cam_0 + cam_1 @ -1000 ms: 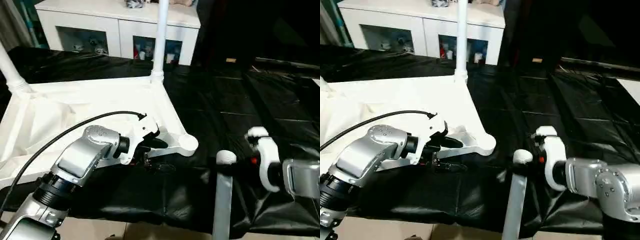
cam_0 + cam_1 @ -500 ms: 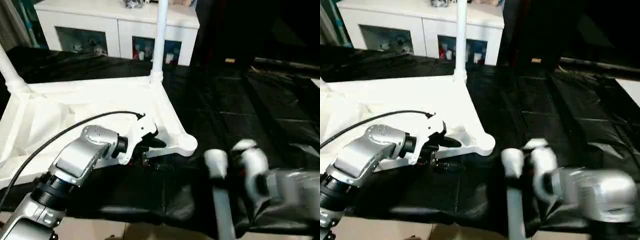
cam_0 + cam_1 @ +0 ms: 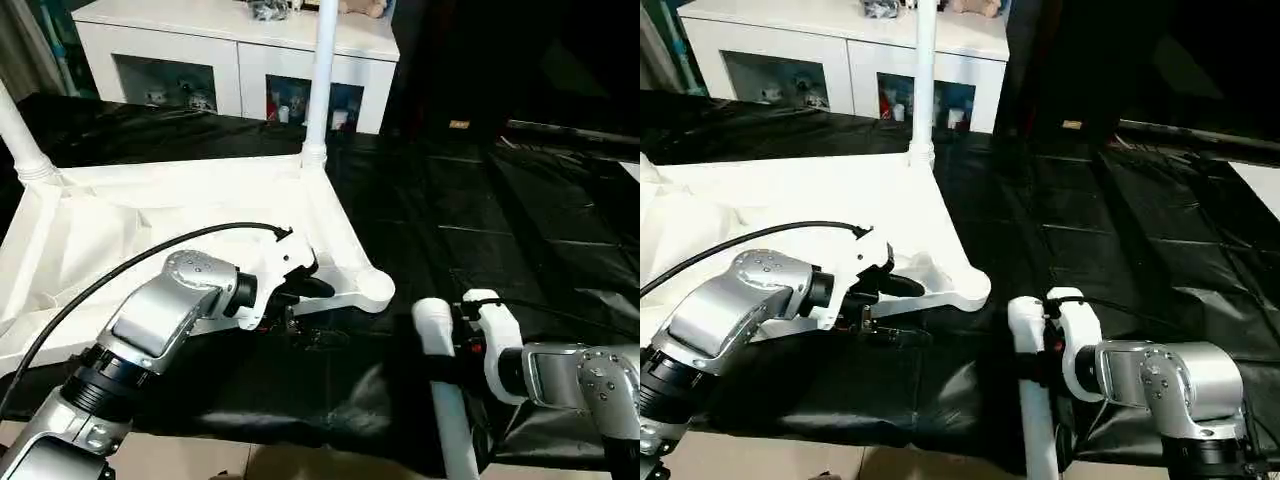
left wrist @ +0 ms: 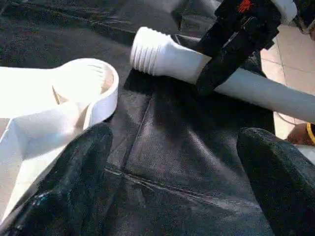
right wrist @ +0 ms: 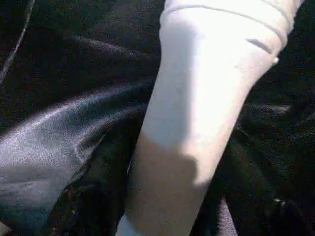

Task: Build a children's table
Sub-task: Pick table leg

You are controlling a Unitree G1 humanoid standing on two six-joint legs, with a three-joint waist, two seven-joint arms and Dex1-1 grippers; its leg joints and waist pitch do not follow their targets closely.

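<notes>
The right gripper (image 3: 1045, 335) was closed around a loose white leg (image 3: 1033, 400) near its threaded end, at the work table's (image 3: 520, 230) front edge. The left gripper (image 3: 300, 300) stood wide open, empty, beside the upturned tabletop's (image 3: 150, 220) free corner socket (image 3: 375, 288). The hollow plastic tube looked light, stiff and smooth, so holding near the thread seemed best.

Black cover on the table (image 3: 520, 230) lay bare to the right of the upturned children's table (image 3: 150, 215), leaving broad room there. Two upright legs (image 3: 322, 80) stood at its far corners. Between its near corner socket (image 3: 375, 288) and the loose leg (image 3: 445, 400) ran a narrow gap. The left gripper (image 3: 300, 300) crowded the socket's near side, and the right gripper (image 3: 470, 335) sat against the loose leg.
</notes>
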